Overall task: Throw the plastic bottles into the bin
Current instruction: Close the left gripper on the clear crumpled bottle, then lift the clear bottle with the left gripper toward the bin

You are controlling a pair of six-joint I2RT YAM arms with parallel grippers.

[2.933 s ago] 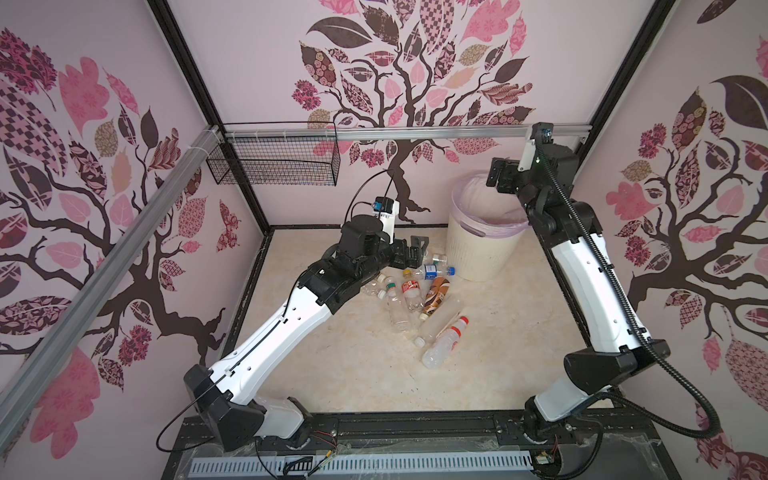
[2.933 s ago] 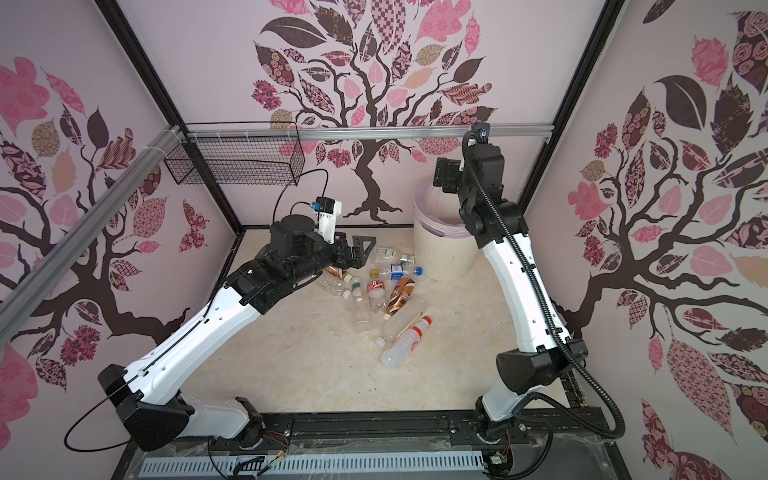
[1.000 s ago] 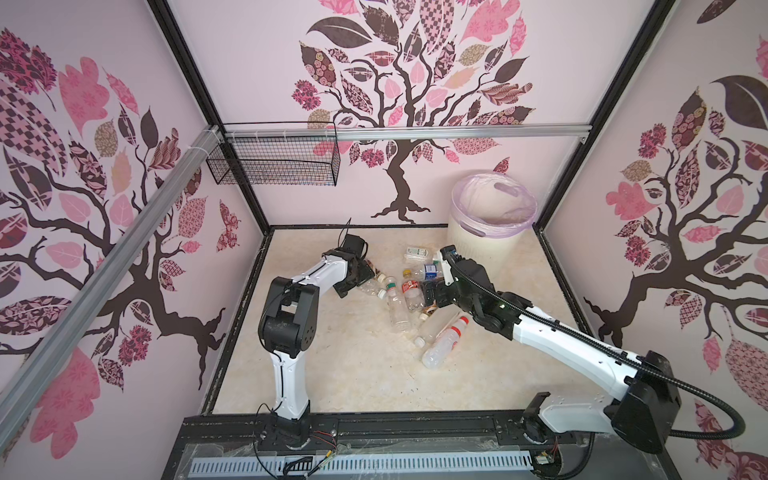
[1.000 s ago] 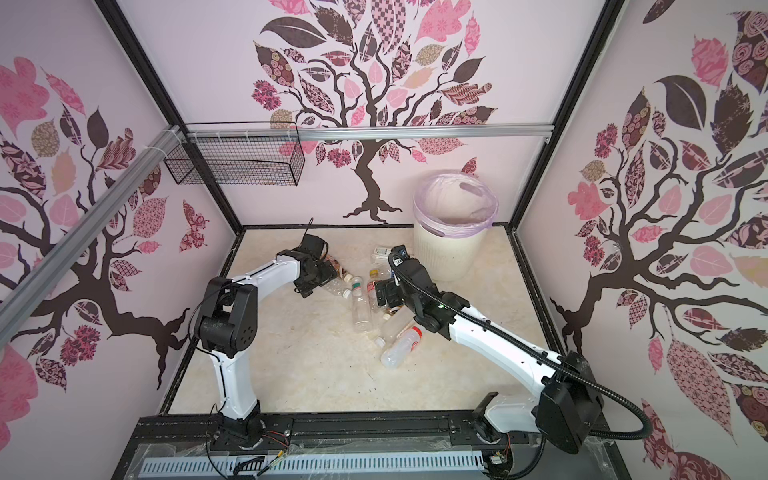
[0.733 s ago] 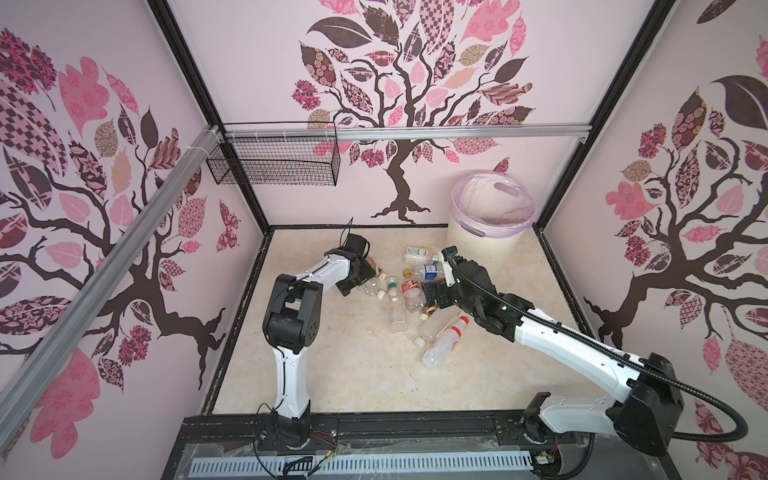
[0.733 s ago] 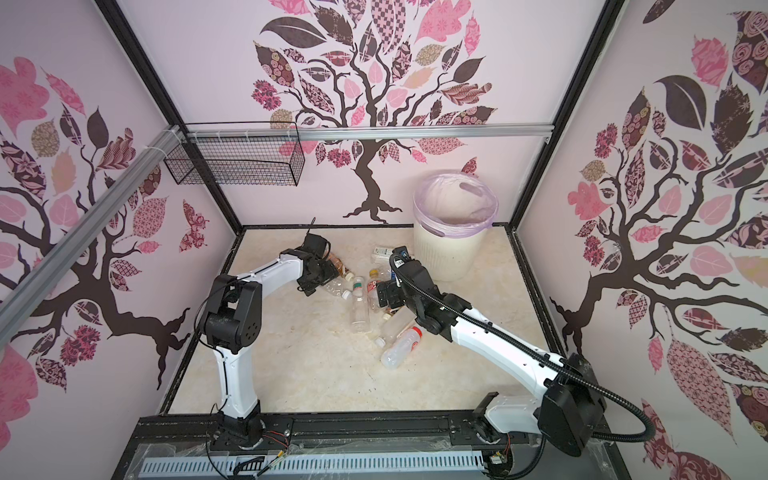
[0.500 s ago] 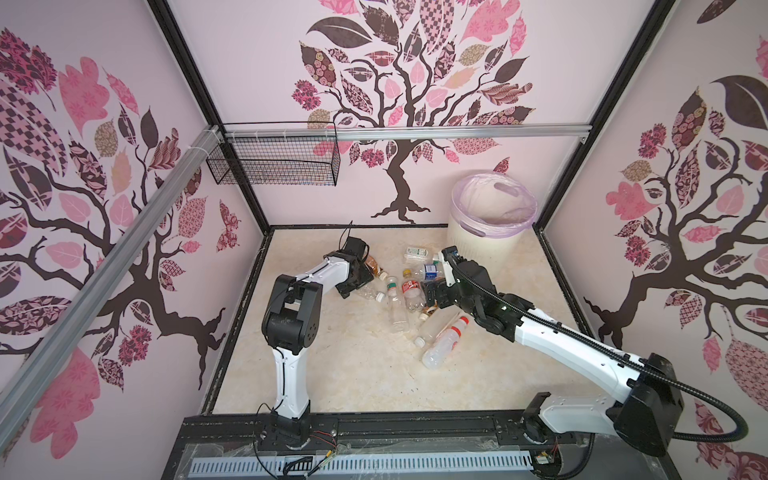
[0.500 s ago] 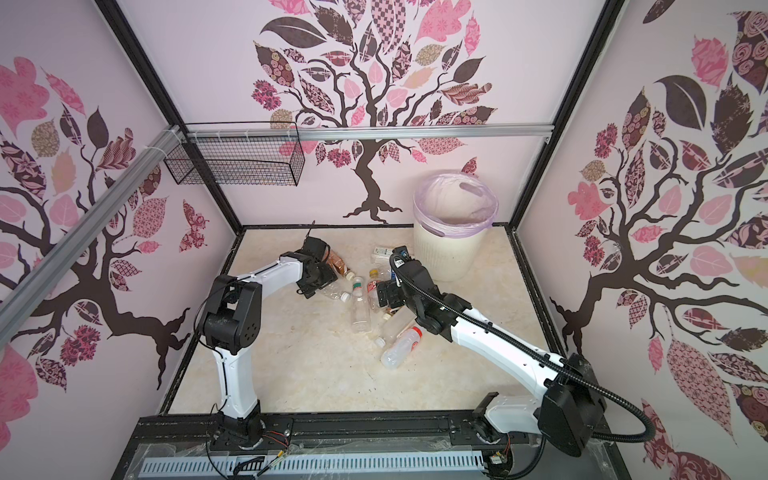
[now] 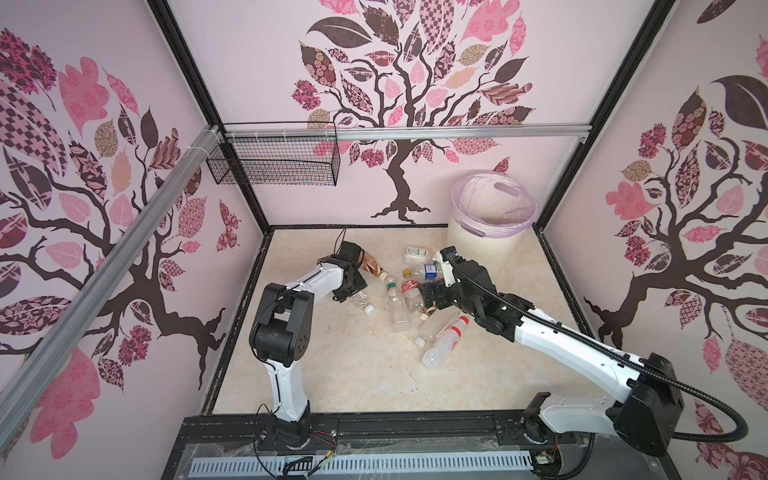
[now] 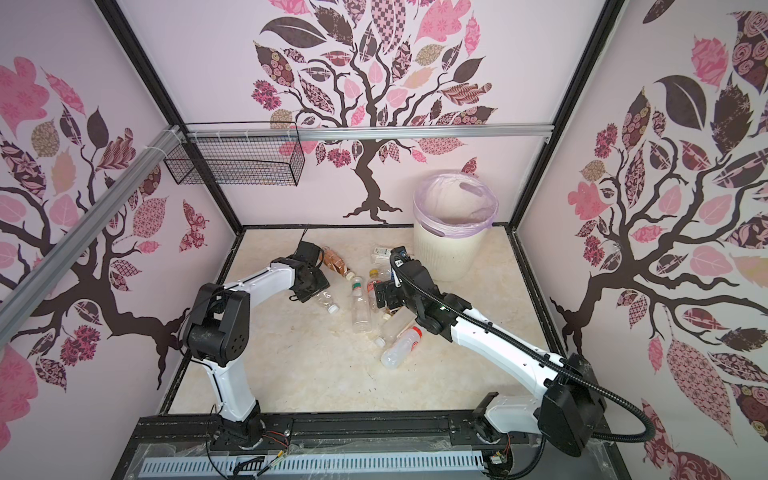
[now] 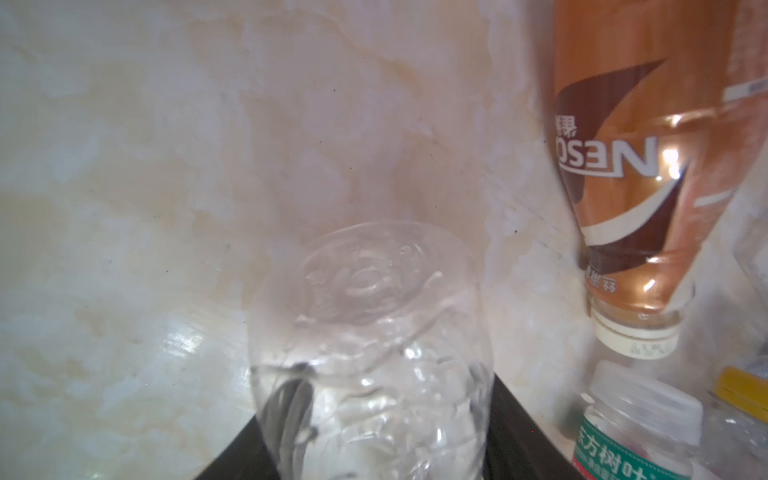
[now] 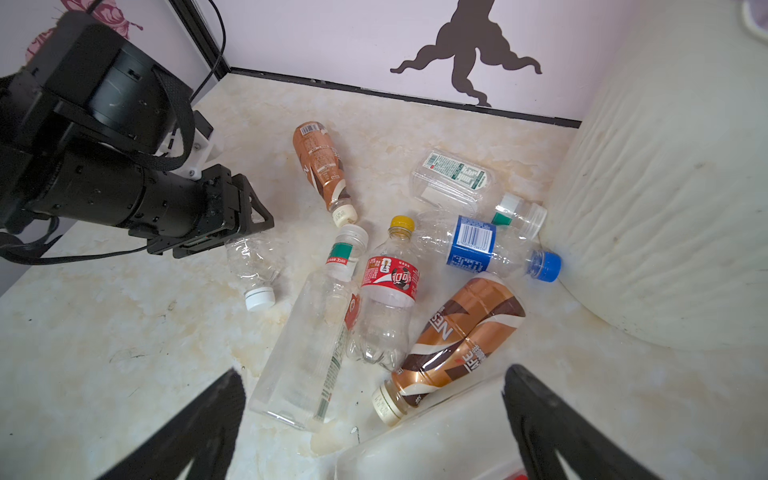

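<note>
Several plastic bottles lie in a heap on the floor in both top views. My left gripper (image 9: 353, 287) (image 10: 312, 286) is closing on a clear bottle with a white cap (image 11: 370, 353) (image 12: 254, 262), which still rests on the floor. A brown-labelled bottle (image 11: 623, 166) lies beside it. My right gripper (image 12: 374, 428) (image 9: 430, 296) hangs open over the heap, above a second brown bottle (image 12: 457, 340) and a large clear bottle (image 9: 444, 340) with a red cap. The bin (image 9: 490, 235) (image 12: 665, 208), cream with a lilac bag, stands at the back right.
A red-labelled bottle (image 12: 388, 299), a blue-labelled one (image 12: 478, 245) and a tall clear one (image 12: 307, 349) lie packed together in the heap. A black wire basket (image 9: 274, 166) hangs on the back rail. Walls close in the floor on three sides.
The left gripper's jaws have narrowed onto the clear bottle. The right arm, earlier raised at the bin, came down over the heap and has hardly moved in the last second.
</note>
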